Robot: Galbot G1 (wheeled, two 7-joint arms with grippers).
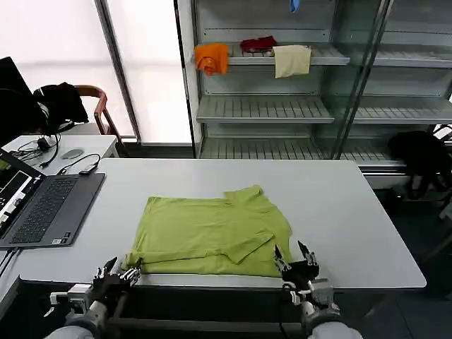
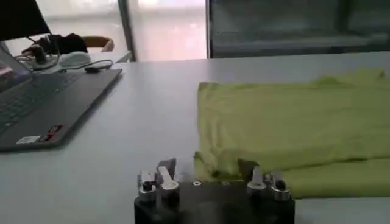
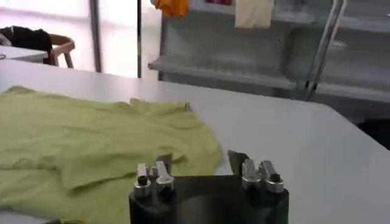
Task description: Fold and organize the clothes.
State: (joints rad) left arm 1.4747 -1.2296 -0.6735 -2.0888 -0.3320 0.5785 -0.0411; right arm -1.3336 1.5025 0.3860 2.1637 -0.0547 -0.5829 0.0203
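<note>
White table: broad bare top, with the work lying at its near middle and a laptop off to the robot's left.
Lime T-shirt: spread flat and partly folded, sleeves turned in, long axis running left to right along the near edge; a thicker doubled band lies along the hem side closest to the robot.
Shelving: well behind the table, carrying orange, red and cream cloths that play no part.
Left gripper: at the near-left corner of the shirt, fingers spread wide; in the left wrist view the folded corner sits just ahead, between the fingertips, not clamped as far as I can judge.
Right gripper: at the near-right corner, likewise spread wide and holding nothing; the right wrist view shows the hem just in front and to one side.
Key relation: the shirt lies directly ahead of both grippers, one at each end of the near hem, about equally close.
Likely next step: move both grippers forward over the shirt toward its far side.
</note>
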